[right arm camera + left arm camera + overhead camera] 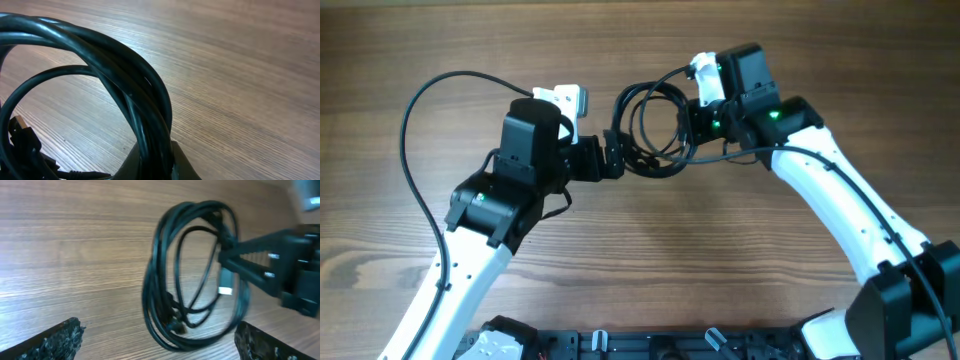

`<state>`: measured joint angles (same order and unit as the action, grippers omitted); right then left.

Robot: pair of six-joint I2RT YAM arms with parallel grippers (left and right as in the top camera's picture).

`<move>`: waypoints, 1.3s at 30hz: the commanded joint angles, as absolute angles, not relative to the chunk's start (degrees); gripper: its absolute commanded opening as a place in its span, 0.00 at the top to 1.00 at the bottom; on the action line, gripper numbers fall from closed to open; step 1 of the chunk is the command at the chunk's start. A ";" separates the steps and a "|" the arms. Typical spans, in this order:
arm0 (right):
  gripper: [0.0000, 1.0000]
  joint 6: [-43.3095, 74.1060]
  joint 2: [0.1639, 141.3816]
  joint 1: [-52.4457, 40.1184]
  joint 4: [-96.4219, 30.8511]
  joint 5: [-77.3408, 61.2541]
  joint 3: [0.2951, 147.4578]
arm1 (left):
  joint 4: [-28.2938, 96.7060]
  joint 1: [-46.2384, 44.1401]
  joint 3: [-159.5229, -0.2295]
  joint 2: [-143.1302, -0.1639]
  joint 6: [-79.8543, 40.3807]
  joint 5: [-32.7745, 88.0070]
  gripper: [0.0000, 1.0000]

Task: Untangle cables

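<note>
Black cables (147,100), one tangled coil toward the bench's (420,40) 12 o'clock, are pinched at the coil's 3 o'clock by the closed right fingers (694,125) while the left fingers (617,158) gape empty at its 8 o'clock, so next they likely need to close on one strand and pull apart.

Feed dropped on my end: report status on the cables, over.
Left gripper open, beside the cables. Right gripper shut on the cables, all in one coil. Nothing else in the way.
</note>
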<state>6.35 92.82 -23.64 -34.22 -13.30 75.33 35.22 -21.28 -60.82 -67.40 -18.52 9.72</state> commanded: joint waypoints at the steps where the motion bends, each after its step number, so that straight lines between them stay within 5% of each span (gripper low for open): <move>1: 0.96 7.94 87.79 -25.39 -33.71 -7.18 75.42 | 35.35 -21.47 -61.84 -68.79 -19.09 6.74 0.00; 17: 0.96 7.40 82.65 -25.71 -37.54 2.28 75.42 | 28.23 -21.50 -61.84 -69.01 -20.01 2.15 0.00; 23: 0.95 5.96 82.65 -27.09 -37.80 5.69 75.42 | 28.23 -21.98 -61.84 -72.51 -20.05 0.64 0.11; 32: 0.95 4.86 82.65 -30.39 -37.85 12.43 75.42 | 24.71 -26.15 -61.84 -73.89 -20.23 2.94 0.03; 34: 0.95 4.89 82.65 -30.44 -37.85 12.43 75.42 | 24.60 -26.15 -61.84 -73.89 -20.21 2.94 0.07; 39: 0.95 4.89 82.65 -31.29 -38.02 12.43 75.42 | 24.60 -26.15 -61.84 -73.95 -20.23 2.94 0.34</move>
<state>5.02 84.03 -30.46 -38.35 11.29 75.33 24.80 -25.93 -60.82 -73.93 -20.18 2.52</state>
